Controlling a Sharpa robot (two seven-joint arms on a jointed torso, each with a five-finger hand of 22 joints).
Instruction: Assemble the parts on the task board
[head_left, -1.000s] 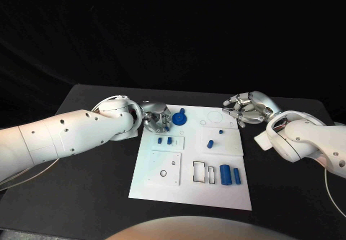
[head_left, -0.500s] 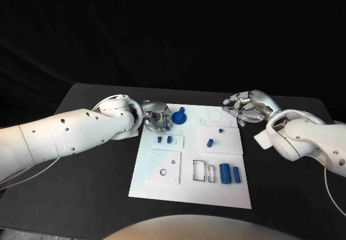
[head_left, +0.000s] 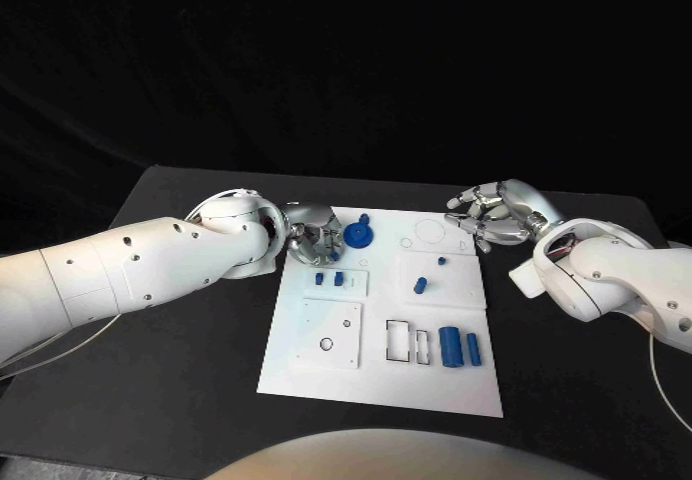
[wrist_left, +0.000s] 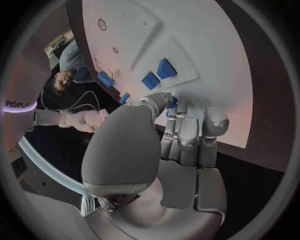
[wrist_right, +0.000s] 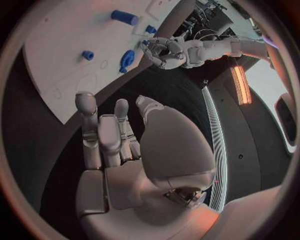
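The left hand (head_left: 307, 240) covers the far left corner of the task board (head_left: 382, 375), so what lies under it is hard to see. In the left wrist view its fingers (wrist_left: 181, 125) are curled close together, and a small bit of blue peeks out at their tips. I cannot tell if they hold it or only touch it.

The task board is a white plate in the middle of the black desk (head_left: 159, 380). Its long side runs from the near edge of the desk to the far edge. A round blue part (head_left: 358, 236) sits near the board's far edge, just beside the left hand. Two small blue blocks (head_left: 329, 281) lie side by side a bit nearer. One small blue peg (head_left: 420, 287) lies by the middle. Two blue cylinders (head_left: 460, 349) lie side by side toward the near right corner, both pointing near to far.

The right hand (head_left: 490, 215) is at the board's far right corner. Its fingers (wrist_right: 100, 135) are spread and hold nothing.
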